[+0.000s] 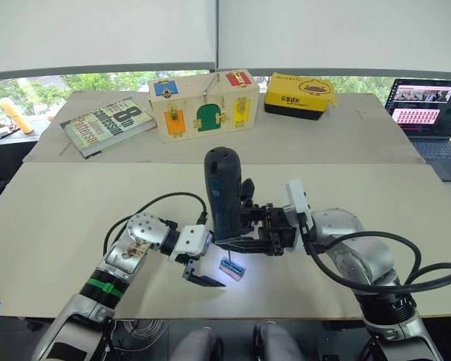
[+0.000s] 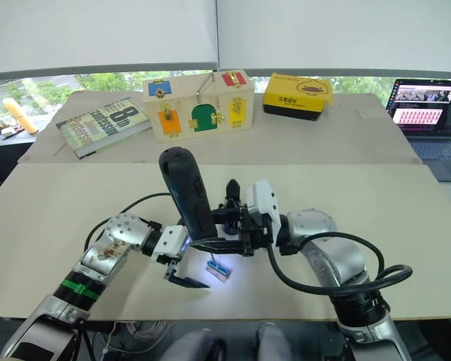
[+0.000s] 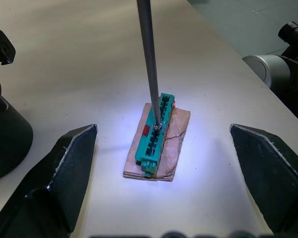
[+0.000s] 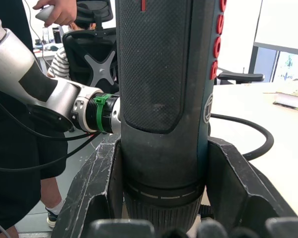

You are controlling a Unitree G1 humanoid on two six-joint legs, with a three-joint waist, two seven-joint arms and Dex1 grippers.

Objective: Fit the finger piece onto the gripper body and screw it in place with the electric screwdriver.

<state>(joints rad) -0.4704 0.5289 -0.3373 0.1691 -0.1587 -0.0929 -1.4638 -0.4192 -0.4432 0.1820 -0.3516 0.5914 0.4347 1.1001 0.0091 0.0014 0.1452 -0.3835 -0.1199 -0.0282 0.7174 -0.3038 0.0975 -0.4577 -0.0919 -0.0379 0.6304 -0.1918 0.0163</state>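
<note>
The left gripper [image 1: 204, 275] is held spread wide just above the table [image 1: 60, 226], straddling a small green block [image 3: 155, 130] on a brown pad [image 3: 176, 148], apparently to frame the work for its wrist camera. The electric screwdriver [image 1: 222, 192] is clamped upright between the right gripper's [image 1: 244, 244] fingers, kept vertical so the thin bit [image 3: 150, 59] bears straight down onto a screw on the block, lit by the tool's white light. Gripper body and finger piece can be identified. Farther back lie a latch box [image 1: 203, 105], a book [image 1: 105, 124], a yellow case [image 1: 299, 94] and a laptop [image 1: 428, 113].
</note>
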